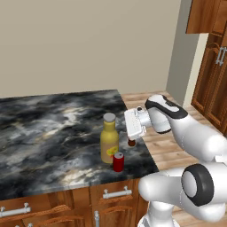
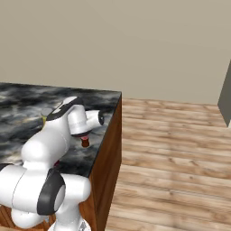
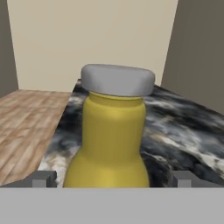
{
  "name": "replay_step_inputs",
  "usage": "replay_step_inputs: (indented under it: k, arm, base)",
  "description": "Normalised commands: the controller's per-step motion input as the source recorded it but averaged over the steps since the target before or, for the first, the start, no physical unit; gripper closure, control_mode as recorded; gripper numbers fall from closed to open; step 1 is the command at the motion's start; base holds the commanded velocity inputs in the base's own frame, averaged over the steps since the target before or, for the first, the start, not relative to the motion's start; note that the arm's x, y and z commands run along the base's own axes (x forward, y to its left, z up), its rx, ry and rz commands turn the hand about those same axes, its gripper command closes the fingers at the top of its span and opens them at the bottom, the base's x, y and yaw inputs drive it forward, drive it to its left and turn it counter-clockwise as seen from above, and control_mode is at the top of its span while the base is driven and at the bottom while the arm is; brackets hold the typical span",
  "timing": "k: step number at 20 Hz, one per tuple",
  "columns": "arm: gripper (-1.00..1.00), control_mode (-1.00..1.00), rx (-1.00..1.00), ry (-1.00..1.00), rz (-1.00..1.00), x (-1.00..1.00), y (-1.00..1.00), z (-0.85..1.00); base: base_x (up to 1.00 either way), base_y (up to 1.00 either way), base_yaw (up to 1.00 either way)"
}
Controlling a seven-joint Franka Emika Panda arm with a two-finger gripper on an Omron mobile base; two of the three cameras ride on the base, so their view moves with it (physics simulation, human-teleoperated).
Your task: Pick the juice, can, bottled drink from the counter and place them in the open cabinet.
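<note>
Tall yellow juice bottle (image 3: 111,140), grey cap: rigid, smooth, top-heavy; grip neck below cap. Gripper (image 3: 113,178) jaws wide open, empty, flanking bottle.

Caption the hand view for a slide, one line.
Open hand lined up on the juice, one fingertip either side, on the counter.

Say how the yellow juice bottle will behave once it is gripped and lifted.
The juice looks rigid, so it should hold shape. Being tall with a narrow neck, it may tip if nudged high. Its smooth body could slip; the open pincer flanks its wide shoulder.
</note>
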Motion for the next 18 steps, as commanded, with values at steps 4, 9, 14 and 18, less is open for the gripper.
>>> replay_step_inputs:
  k: [4,9,14,18]
  arm:
    - [-1.0,-1.0,0.0,0.0,0.0,0.0,0.1,0.0]
    - [-1.0,-1.0,0.0,0.0,0.0,0.0,0.17,0.0]
    - [-1.0,-1.0,0.0,0.0,0.0,0.0,0.22,0.0]
    - [-1.0,-1.0,0.0,0.0,0.0,0.0,0.23,0.0]
  base:
    - [0.0,0.0,0.0]
    - [0.0,0.0,0.0]
    - [0.0,0.0,0.0]
    - [0.0,0.0,0.0]
